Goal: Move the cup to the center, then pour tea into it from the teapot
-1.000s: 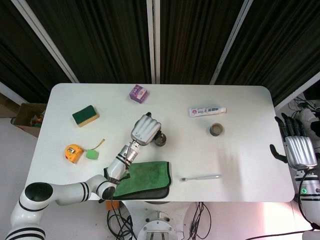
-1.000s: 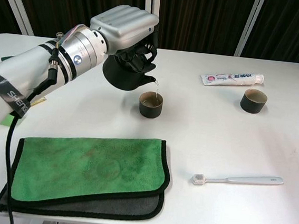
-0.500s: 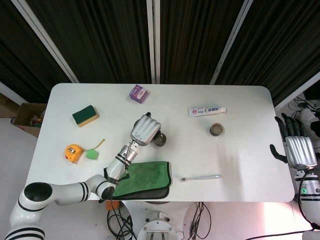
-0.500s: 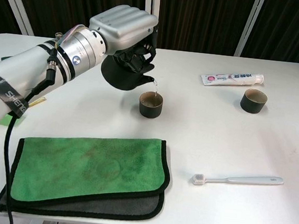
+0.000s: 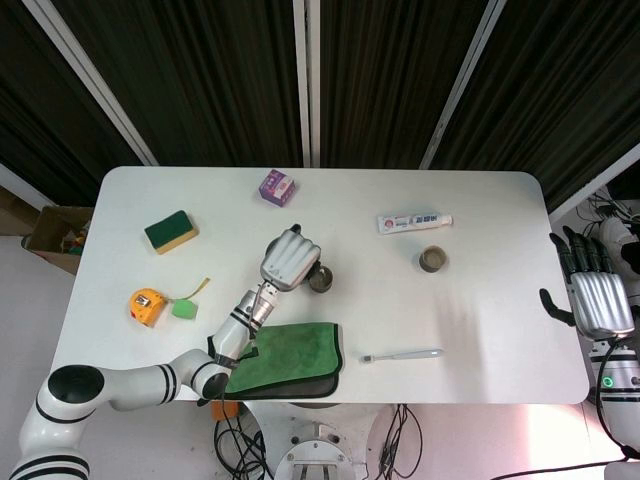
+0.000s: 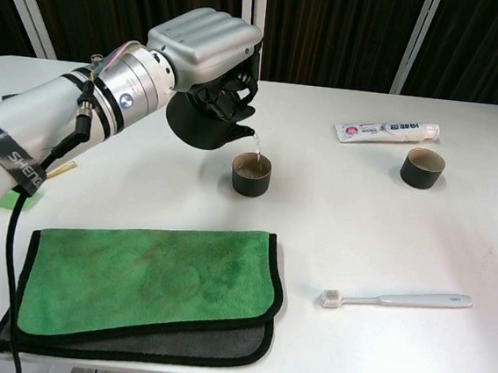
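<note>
Lower left of the chest view: a green cloth (image 6: 151, 285) lies folded over a dark one at the table's near edge, with a toothbrush (image 6: 395, 298) at lower right. Centre of frame: the dark cup (image 6: 252, 174) stands upright on the white table (image 6: 359, 232), clear of the cloth. Above and just left of it, the left hand (image 6: 211, 46) has its fingers wrapped around the dark teapot (image 6: 204, 122), which is tilted with its spout over the cup's rim; a thin stream falls into the cup. Judgement: pouring is under way; hold the tilt steady, keep the spout over the cup's mouth, and level off before overflow. Farther back at right stand a second cup (image 6: 422, 168) and a toothpaste tube (image 6: 387, 130). In the head view, the right hand (image 5: 592, 296) hangs off the table's right edge, fingers extended, holding nothing.
</note>
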Controlling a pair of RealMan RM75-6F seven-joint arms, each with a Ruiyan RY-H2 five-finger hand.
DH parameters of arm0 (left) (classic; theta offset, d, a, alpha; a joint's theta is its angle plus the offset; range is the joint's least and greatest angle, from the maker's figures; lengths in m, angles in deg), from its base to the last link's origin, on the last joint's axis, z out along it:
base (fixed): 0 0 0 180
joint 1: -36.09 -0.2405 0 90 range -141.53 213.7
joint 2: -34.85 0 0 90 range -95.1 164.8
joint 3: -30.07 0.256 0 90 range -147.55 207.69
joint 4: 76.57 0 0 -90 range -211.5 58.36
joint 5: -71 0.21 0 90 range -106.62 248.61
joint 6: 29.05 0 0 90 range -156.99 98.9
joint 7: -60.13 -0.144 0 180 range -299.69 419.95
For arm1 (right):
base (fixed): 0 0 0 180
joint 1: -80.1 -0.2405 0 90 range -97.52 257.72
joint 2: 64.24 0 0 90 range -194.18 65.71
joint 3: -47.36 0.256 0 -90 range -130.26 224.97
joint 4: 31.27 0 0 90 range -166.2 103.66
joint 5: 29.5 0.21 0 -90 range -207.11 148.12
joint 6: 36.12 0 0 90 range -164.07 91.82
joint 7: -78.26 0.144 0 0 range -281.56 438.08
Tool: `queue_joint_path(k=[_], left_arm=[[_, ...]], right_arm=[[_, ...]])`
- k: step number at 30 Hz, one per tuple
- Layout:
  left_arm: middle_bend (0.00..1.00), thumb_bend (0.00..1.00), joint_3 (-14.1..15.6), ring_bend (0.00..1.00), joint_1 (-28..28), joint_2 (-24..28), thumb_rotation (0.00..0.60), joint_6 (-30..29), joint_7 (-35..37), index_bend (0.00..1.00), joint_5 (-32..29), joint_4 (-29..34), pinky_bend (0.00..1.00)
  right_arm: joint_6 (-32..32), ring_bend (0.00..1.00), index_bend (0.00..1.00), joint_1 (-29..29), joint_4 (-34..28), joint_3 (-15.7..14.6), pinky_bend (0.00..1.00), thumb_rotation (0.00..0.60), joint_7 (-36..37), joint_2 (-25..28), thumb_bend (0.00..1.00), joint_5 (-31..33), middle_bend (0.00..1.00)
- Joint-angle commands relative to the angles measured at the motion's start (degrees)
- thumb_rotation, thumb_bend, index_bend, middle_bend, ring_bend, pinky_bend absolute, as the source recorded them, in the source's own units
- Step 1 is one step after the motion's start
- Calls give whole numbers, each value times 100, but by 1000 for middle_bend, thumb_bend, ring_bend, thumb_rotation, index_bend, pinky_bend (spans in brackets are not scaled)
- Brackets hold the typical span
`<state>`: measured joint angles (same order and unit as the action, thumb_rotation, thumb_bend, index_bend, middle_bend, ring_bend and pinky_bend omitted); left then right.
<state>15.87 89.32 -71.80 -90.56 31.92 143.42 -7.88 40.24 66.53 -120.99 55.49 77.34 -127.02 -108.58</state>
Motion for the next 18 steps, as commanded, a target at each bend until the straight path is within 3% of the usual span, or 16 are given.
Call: queue_joint_path(k=[1,18], left_arm=[[1000,344,0,1000,-6,5,600,-5,-18,1000,-3,5,460],[1000,344,15,1000,-18,-9,600,6,-119,1000,-11,-33,462]], right_arm=[[4,0,0,1,-6,0,0,600,-1,4,329,-4,0],[-38,0,0,-7,-45,-1,0,600,-19,34,329,25,0]])
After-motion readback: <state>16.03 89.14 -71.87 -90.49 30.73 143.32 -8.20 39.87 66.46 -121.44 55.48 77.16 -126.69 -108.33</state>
